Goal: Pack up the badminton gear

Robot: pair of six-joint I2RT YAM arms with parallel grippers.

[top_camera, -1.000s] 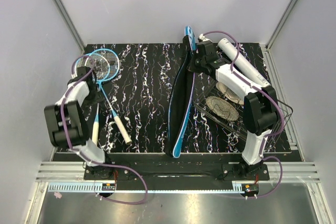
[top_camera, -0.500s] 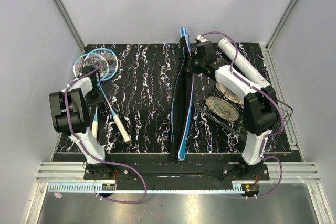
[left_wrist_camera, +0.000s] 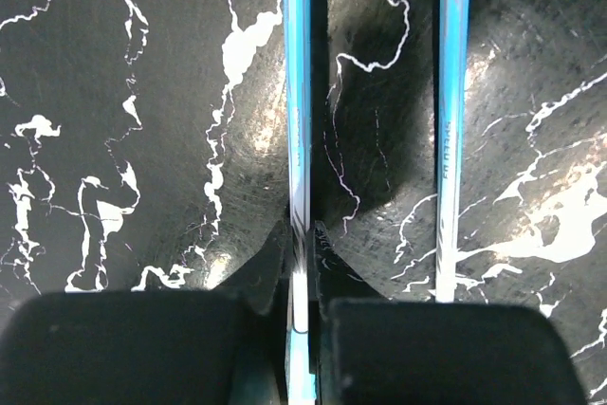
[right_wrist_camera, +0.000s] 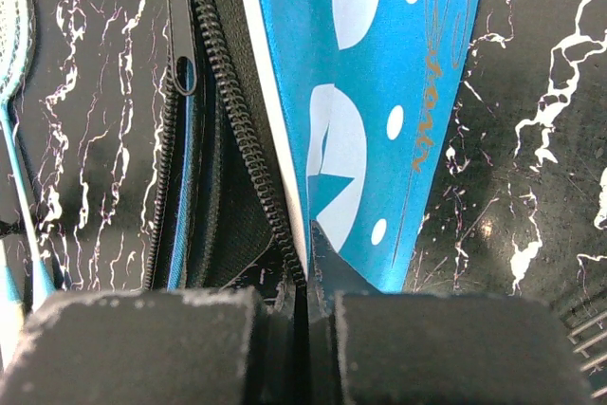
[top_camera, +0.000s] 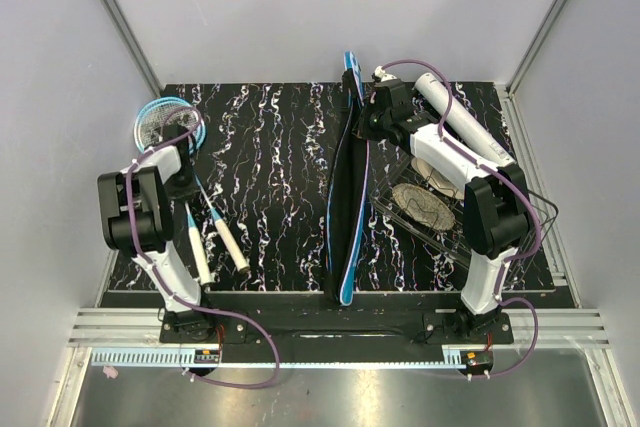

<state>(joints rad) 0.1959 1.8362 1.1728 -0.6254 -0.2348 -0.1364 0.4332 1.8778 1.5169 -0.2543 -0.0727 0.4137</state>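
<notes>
The rackets (top_camera: 230, 244) lie on the left of the black marbled table (top_camera: 270, 167), with their white handles nearest the arm bases and their blue-framed heads stacked toward the far-left corner. The left gripper (left_wrist_camera: 302, 234) is clamped on one racket's thin blue shaft (left_wrist_camera: 296, 92); the second shaft (left_wrist_camera: 452, 120) runs just beside it. In the middle the blue cover (top_camera: 345, 217) stretches from the near edge toward the back with its zipper open, and the closed jaws of the right gripper (right_wrist_camera: 305, 267) pinch its far end. To its right a wire basket (top_camera: 470, 237) holds woven discs (top_camera: 420, 205). Beyond that the white tube (top_camera: 465, 127) lies slanted at the far right.
</notes>
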